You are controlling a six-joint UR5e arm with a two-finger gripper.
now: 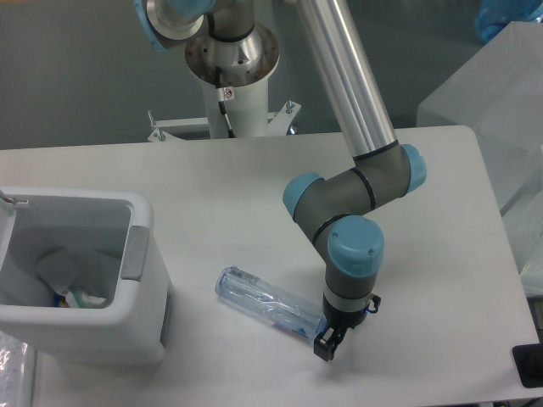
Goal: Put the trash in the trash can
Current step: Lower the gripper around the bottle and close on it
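Observation:
The crushed clear bottle (267, 305) lies flat on the white table, slanting from upper left to lower right. My gripper (327, 343) points down at the bottle's right end, touching or just over it. The wrist hides most of the fingers, so the gap between them does not show. The white trash can (140, 280) stands at the left edge with its grey tab facing the bottle. Inside the can lies a crumpled clear item (61, 270) beside something with coloured print.
The arm's base column (231, 93) stands at the back of the table. A translucent box (501, 93) sits beyond the right rear corner. A dark object (530, 365) is at the front right edge.

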